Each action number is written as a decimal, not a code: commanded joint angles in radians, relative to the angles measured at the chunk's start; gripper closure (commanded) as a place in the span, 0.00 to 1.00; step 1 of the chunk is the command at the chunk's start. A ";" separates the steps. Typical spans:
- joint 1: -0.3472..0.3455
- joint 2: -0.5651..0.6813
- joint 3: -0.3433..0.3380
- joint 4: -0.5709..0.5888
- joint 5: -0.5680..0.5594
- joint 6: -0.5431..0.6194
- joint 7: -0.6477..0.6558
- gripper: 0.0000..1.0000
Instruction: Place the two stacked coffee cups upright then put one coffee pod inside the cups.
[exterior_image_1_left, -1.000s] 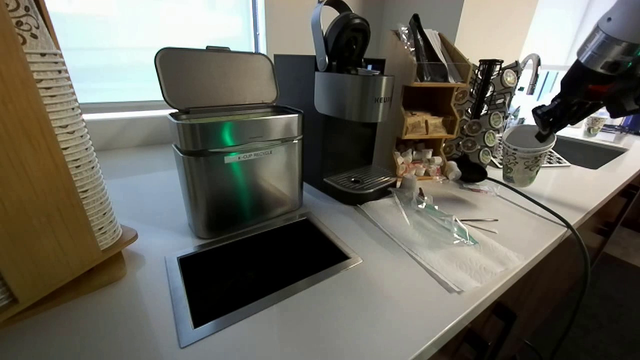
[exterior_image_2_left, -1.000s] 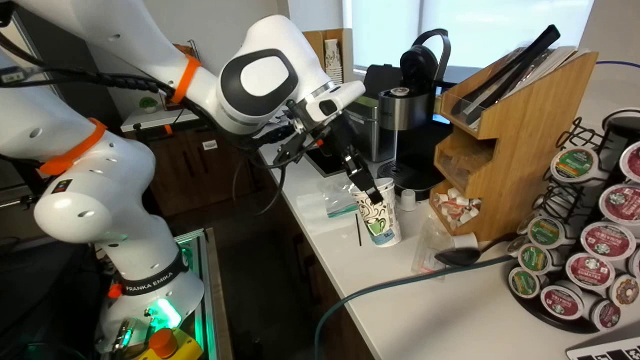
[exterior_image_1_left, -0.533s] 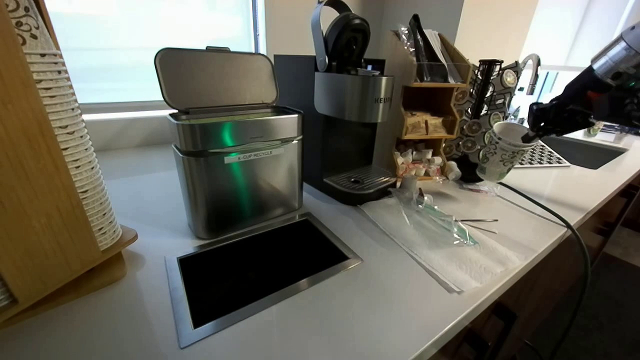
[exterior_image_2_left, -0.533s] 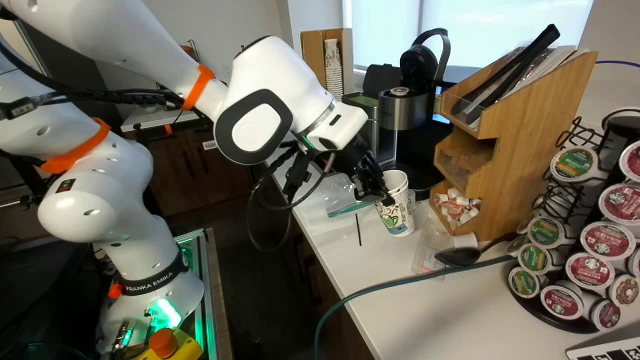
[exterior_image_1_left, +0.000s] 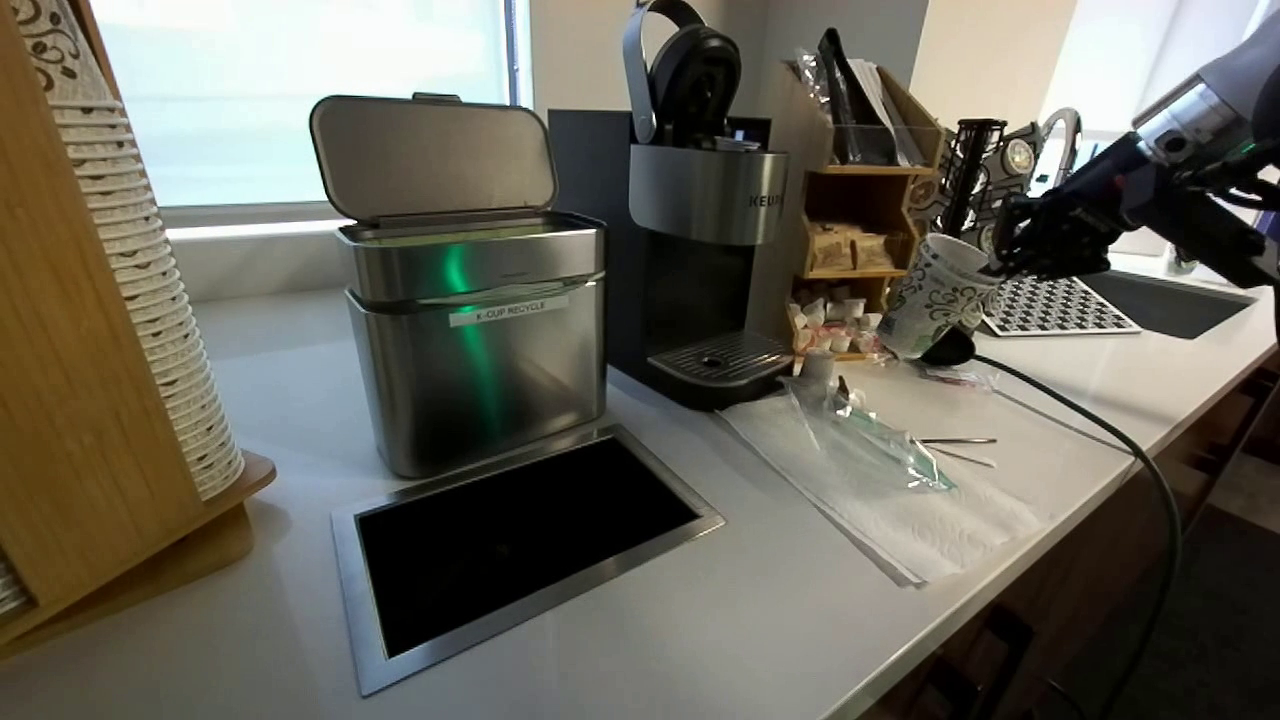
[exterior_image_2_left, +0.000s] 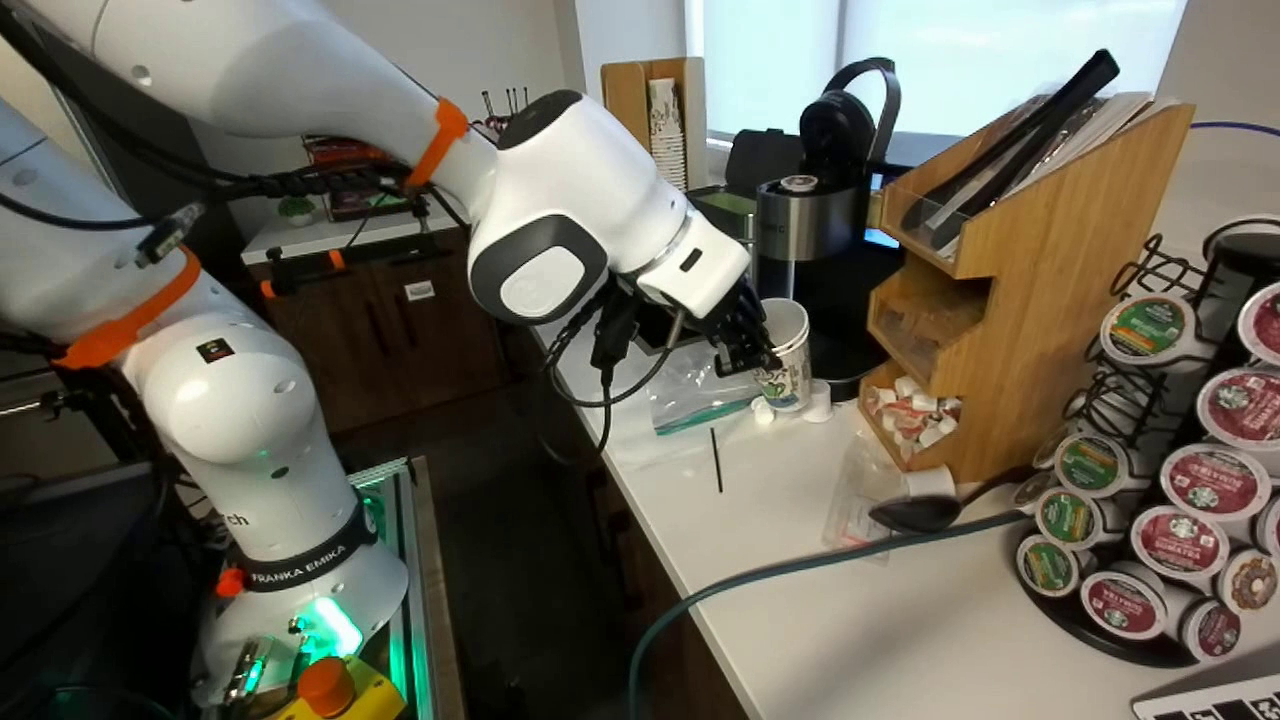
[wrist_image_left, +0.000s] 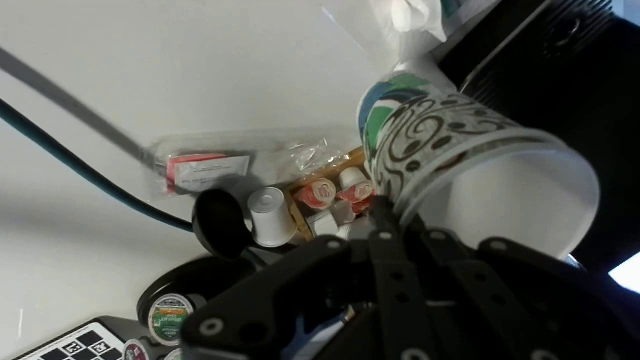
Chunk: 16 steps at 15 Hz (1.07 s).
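The gripper is clamped on the wall of the cups: the wrist view shows one finger inside the mouth and one outside, a detail too dark to make out in both exterior views. The cups are tilted, mouth toward the gripper, over the counter near the machine; whether their base touches anything, I cannot tell. They are pale with dark swirls, white inside; clearest in the wrist view is a blue and green patch by the base. Just beside it, in an exterior view, stands a white pod. Farther out, the wrist view shows another pod by the ladle, and creamers in the organizer. An exterior view gives the printed lids on the rack; in an exterior view the bin shows its K-CUP RECYCLE label.
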 joint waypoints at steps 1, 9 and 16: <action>-0.177 0.028 0.120 0.007 0.127 -0.127 -0.153 0.99; -0.450 0.061 0.362 0.018 0.200 -0.235 -0.268 0.99; -0.551 0.114 0.457 0.041 0.275 -0.259 -0.245 0.62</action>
